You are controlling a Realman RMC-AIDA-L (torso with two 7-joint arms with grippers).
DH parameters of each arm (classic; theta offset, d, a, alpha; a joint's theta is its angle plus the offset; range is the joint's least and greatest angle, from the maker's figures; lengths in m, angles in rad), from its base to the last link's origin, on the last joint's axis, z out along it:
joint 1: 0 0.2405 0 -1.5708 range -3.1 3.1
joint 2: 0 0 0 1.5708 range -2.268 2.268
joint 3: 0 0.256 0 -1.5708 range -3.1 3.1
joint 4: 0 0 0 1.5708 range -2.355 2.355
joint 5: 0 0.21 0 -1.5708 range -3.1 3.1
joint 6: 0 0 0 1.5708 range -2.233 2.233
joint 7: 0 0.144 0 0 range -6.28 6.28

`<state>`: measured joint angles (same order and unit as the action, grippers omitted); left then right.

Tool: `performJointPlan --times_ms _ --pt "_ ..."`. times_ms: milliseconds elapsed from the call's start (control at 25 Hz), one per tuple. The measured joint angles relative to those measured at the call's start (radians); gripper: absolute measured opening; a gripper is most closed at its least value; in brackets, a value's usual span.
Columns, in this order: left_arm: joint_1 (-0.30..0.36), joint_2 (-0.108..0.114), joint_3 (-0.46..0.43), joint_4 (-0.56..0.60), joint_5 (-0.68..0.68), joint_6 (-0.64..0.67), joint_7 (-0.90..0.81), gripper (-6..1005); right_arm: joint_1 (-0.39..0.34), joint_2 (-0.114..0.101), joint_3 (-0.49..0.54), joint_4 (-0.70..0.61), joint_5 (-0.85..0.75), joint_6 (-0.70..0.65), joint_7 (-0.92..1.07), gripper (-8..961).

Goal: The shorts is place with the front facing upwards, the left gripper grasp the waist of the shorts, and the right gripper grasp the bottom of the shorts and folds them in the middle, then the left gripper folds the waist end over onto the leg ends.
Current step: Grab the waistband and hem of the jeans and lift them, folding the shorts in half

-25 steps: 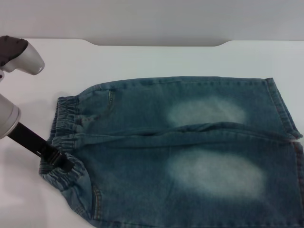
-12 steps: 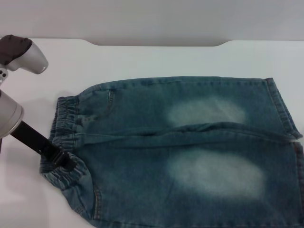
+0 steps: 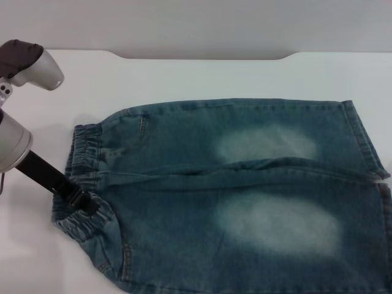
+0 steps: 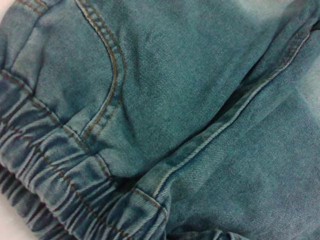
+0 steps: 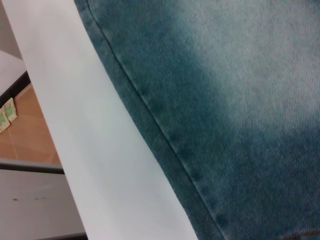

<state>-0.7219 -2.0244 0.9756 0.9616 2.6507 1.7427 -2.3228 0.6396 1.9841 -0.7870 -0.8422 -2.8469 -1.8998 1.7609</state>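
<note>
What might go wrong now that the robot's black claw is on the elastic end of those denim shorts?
The left gripper sits on just the near corner of the waist, so a thin pinch may slip off or lift only the top layer. The shorts already have a raised ridge between the legs, which a fold may press into a crease. The right gripper isn't seen in the head view, so I can't tell whether it holds the hem.

Shorts (image 3: 245, 196) cut off at head view's near and right edges, near leg hem partly in sight. Left gripper (image 3: 78, 201) fingertips buried in waist (image 3: 86, 159) folds. Right gripper unseen anywhere.
</note>
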Motion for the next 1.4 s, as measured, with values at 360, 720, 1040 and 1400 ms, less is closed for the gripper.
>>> performJointPlan --times_ms 360,720,1040,1400 --pt "-0.006 0.003 0.0 -0.003 0.0 -0.011 0.002 38 0.005 0.001 -0.008 0.0 -0.006 0.004 -0.003 260" --pt "-0.011 0.003 0.0 -0.011 0.0 -0.02 0.002 38 0.004 0.0 -0.007 0.0 -0.006 0.008 -0.014 45" --pt "-0.012 0.001 -0.007 -0.011 0.0 -0.081 0.002 38 -0.01 0.0 0.005 -0.019 0.017 0.08 -0.021 25" --pt "-0.013 -0.002 -0.006 -0.01 -0.003 -0.142 0.002 38 -0.04 0.008 0.01 -0.063 0.096 0.136 -0.032 32"
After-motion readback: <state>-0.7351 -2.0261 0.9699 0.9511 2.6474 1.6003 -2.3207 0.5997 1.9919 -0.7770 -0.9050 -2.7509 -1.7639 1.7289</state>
